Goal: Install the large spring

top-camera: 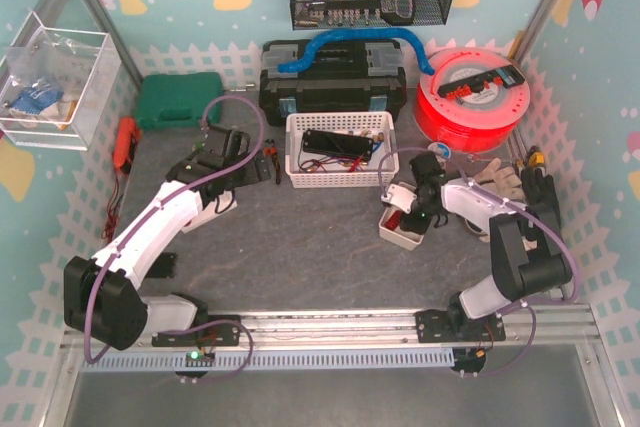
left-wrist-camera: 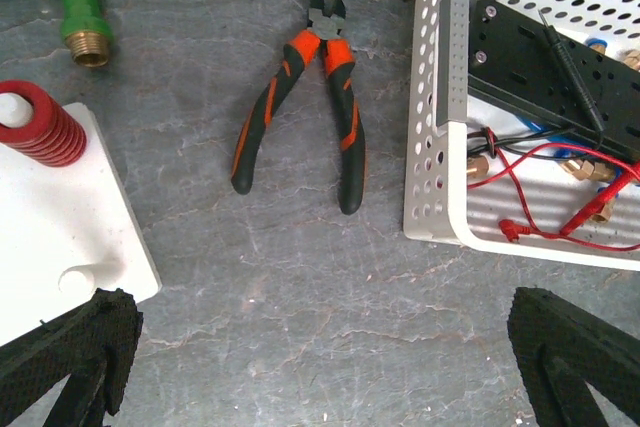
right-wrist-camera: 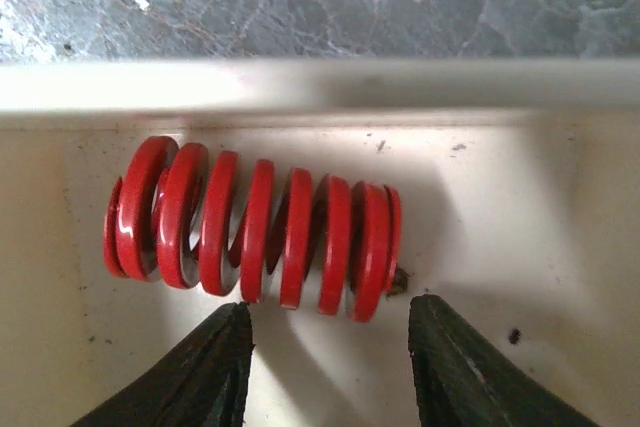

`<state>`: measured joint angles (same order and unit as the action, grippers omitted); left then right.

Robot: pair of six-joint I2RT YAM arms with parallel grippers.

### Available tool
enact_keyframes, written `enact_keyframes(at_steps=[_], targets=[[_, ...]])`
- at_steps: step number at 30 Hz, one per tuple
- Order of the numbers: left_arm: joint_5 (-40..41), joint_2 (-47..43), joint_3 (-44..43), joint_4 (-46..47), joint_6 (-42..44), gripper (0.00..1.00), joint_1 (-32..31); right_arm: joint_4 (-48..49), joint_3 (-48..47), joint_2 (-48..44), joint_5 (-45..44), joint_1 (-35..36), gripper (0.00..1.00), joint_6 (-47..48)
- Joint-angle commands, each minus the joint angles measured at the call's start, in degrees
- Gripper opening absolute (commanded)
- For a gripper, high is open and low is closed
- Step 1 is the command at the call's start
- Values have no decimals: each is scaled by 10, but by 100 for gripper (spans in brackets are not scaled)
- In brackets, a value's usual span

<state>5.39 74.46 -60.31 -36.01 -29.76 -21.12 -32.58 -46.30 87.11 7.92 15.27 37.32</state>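
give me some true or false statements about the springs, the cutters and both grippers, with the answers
1. The spring in the right wrist view lies on its side in a white tray. True.
2. The right gripper is clamped on that spring. False: its fingers stand apart at the spring's near side and do not grip it.
3. The cutters lie on the table, outside the basket. True.
4. Both pegs on the white plate carry springs. False: one carries a second spring, and the bare peg has none.
5. The left gripper holds the cutters. False: it is open and empty.
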Motion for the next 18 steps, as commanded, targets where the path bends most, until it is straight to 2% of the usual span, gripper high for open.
enact_keyframes(at_steps=[1, 5, 13, 18], targets=[[10, -11, -2, -8, -2, 99, -4, -38, -38, -27, -9, -2, 46, 5], [11, -11, -1, -8, -3, 99, -4, -43, -59, -46, 38, -2, 47, 5], [7, -14, 3, -6, -6, 99, -6, -26, -21, -76, 38, 0, 48, 148], [3, -15, 5, -4, -9, 99, -7, -36, -31, -63, 83, 1, 51, 199]])
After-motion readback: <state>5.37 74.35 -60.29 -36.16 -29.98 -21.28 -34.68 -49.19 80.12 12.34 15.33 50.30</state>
